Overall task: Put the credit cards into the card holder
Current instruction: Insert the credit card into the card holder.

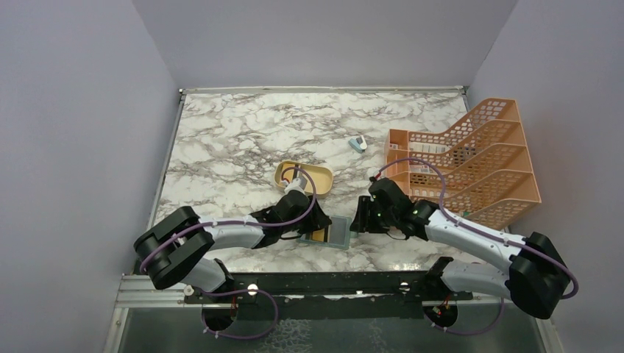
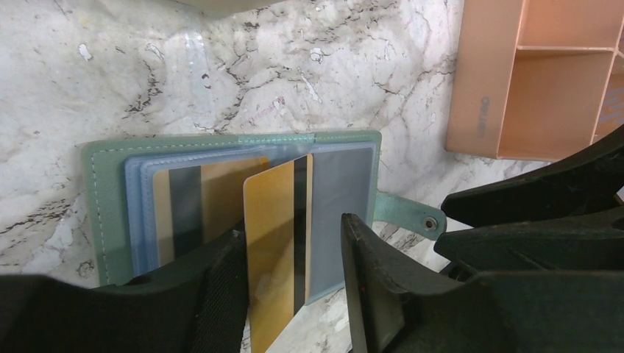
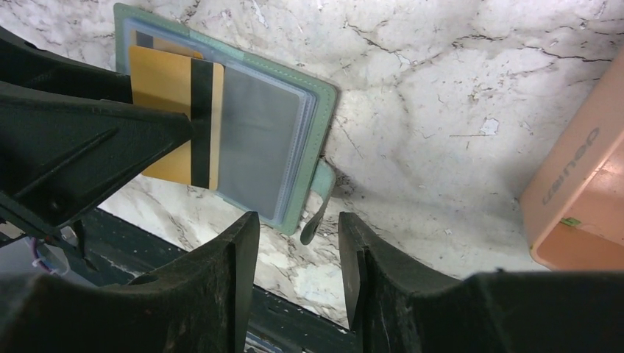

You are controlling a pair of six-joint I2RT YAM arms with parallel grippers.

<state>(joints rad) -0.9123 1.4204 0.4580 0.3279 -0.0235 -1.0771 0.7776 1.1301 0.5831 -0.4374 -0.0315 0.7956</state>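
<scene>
The grey-green card holder lies open near the table's front edge, pale blue-grey pockets up; it shows in the left wrist view and the right wrist view. A tan-gold credit card with a black stripe lies partly in a pocket, its near end sticking out over the wallet's edge. Another tan card sits inside a pocket. My left gripper is open around the sticking-out card, with a gap on its right side. My right gripper is open and empty, just right of the wallet's strap tab.
A tan oval dish holding small items stands behind the left gripper. A small blue-and-white gadget lies further back. The orange mesh file rack stands at the right, close behind the right arm. The table's front edge is just below the wallet.
</scene>
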